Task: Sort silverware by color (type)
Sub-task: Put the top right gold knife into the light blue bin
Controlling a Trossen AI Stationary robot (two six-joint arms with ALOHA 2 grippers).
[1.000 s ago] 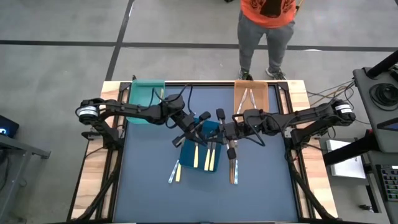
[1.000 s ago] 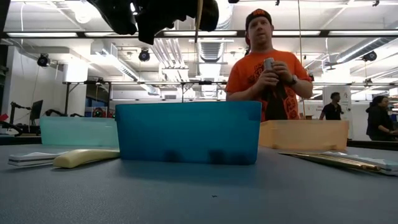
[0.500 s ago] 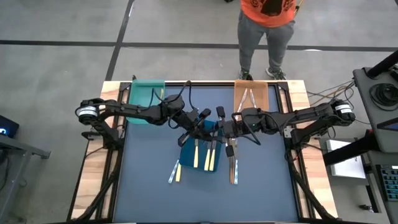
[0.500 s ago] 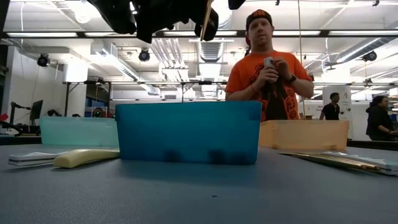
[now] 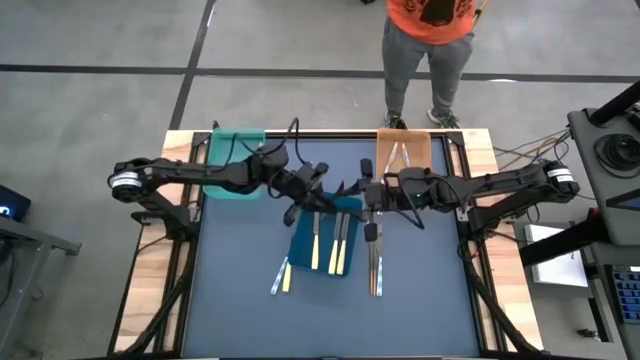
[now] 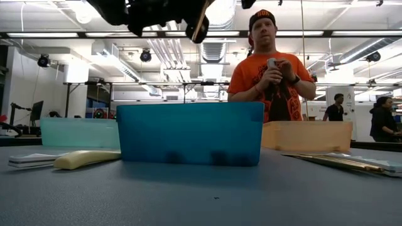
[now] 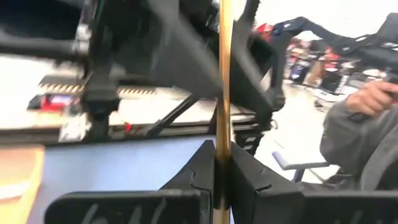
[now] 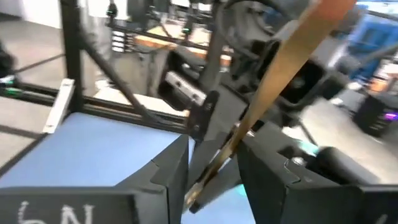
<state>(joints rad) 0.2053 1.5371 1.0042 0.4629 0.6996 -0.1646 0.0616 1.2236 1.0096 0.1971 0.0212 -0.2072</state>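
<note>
Moved: right gripper [image 5: 366, 193] jaws parting, wide around gold-handled utensil [image 7: 224, 93].
Hold: left gripper [image 5: 322, 190] jaws clamp it.
Next: probably carry toward teal tray, 11 o'clock.

Overhead looks straight down; low looks level across the table [image 6: 201, 194]; wrists look close past fingers.

- The right gripper [image 8: 214, 163] shows its two dark fingers [image 8: 165, 171] with the jaws apart.
- A gold-tan utensil handle [image 8: 273, 93] slants through the gap between them, its lower part against the left finger's inner face.
- Behind lies the blue worktop [image 8: 81, 140], edged by a black frame [image 8: 71, 56].
- Another dark robot arm [image 8: 249, 43] is blurred beyond the handle.
</note>
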